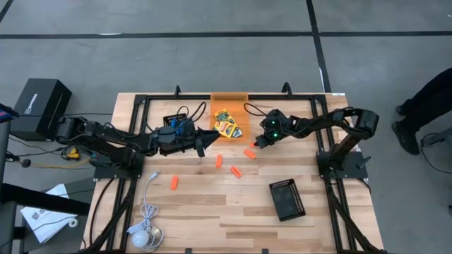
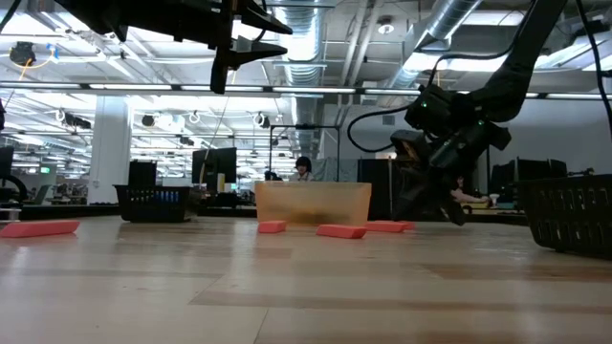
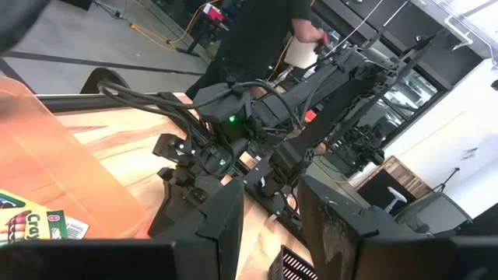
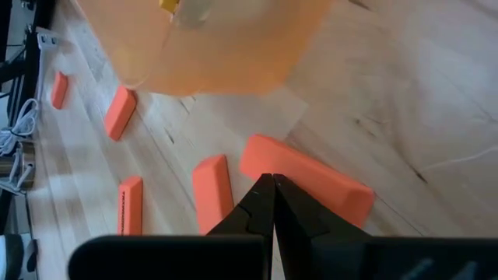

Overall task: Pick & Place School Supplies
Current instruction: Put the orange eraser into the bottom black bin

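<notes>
Two yellow-and-green crayon boxes point(image 1: 226, 124) lie in the orange translucent bin point(image 1: 229, 101) at the table's far middle. Several short orange pieces lie flat on the wood near the bin, one point(image 1: 250, 152) by its near right corner, others point(image 1: 219, 161) point(image 1: 235, 171) point(image 1: 174, 183) closer to the front. My right gripper point(image 1: 256, 143) is shut, slanting down, its tips point(image 4: 268, 185) at that first piece point(image 4: 307, 177). My left gripper point(image 1: 204, 142) hangs level and open, high above the table just left of the bin, with nothing between its fingers point(image 3: 226, 222). My right gripper's shut fingertips stand at the long near edge point(image 4: 280, 167) of the orange piece, coming slantwise from above and from the table's right. The piece lies flat on the wood. Whether the tips touch it, I cannot tell.
A black tray point(image 1: 288, 199) lies at the front right. Under my left arm sits another black tray point(image 1: 175, 124) with something blue in it. A white cable with a round puck point(image 1: 144, 234) lies at the front left. A person stands off the table's right side point(image 1: 424, 113).
</notes>
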You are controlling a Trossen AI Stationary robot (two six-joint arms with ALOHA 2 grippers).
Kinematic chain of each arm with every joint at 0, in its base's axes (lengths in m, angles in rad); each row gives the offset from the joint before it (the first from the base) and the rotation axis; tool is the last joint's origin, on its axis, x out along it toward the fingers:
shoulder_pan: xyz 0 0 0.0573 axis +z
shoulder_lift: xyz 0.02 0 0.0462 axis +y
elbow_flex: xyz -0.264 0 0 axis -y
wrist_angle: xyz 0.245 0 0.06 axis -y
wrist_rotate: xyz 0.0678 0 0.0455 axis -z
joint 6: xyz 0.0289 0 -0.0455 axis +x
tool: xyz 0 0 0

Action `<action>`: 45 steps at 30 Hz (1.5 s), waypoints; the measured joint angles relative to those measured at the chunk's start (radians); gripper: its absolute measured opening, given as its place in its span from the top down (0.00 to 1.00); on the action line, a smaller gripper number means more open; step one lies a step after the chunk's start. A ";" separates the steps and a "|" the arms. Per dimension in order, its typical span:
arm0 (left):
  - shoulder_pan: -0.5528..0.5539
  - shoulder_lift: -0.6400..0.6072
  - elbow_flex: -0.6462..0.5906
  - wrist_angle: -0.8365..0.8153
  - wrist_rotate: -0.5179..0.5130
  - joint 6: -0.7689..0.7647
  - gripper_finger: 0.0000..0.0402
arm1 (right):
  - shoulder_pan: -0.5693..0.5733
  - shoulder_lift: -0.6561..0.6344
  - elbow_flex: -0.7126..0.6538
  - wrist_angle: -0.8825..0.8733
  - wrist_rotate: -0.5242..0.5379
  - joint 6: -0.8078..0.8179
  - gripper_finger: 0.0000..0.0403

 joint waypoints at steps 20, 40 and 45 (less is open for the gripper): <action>-0.001 0.000 0.000 -0.007 0.000 0.000 0.71 | 0.049 0.000 0.000 -0.075 0.008 -0.001 1.00; -0.001 0.000 0.000 -0.027 0.019 0.003 0.71 | 0.193 -0.062 -0.002 -0.107 -0.045 0.098 1.00; -0.001 0.000 0.000 -0.026 0.018 0.009 0.71 | 0.193 -0.192 -0.002 -0.114 -0.043 0.124 1.00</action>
